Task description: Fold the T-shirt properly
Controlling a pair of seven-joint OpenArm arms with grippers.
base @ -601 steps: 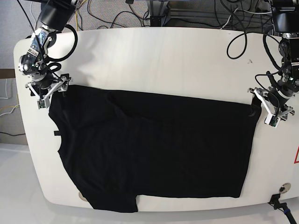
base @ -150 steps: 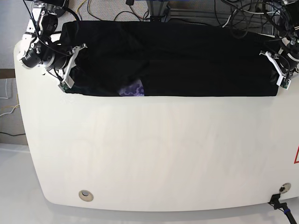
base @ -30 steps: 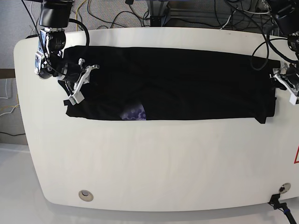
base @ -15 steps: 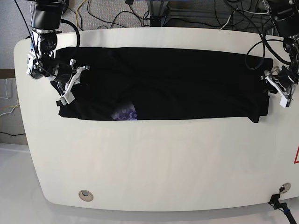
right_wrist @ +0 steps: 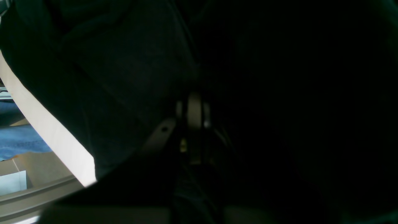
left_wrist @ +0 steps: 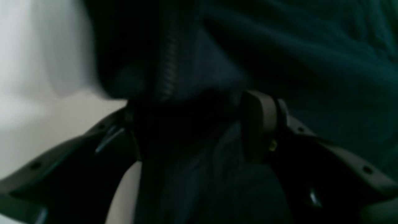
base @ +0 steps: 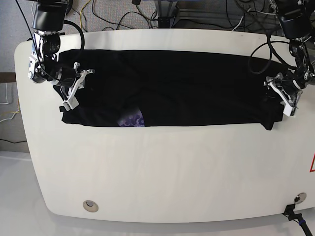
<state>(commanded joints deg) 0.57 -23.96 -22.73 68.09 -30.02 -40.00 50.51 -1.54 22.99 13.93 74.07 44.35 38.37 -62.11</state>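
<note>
The black T-shirt lies as a long band across the far half of the white table. A patch of purple print peeks out at its near edge. At the band's left end my right gripper pinches the cloth. At the band's right end my left gripper holds a bunched corner. In the left wrist view, the gripper has dark cloth packed between its fingers. In the right wrist view, the gripper has its pads pressed together, with black cloth around them.
Cables run behind the far table edge. Two round fittings sit near the front corners. A red mark shows at the right rim. In the right wrist view, the table edge shows with a person's jeans and the floor beyond it.
My left gripper has moved toward the middle of the table, bunching the shirt's right end. Over the last second the whole band slid left. My right gripper has barely moved in the last half second.
</note>
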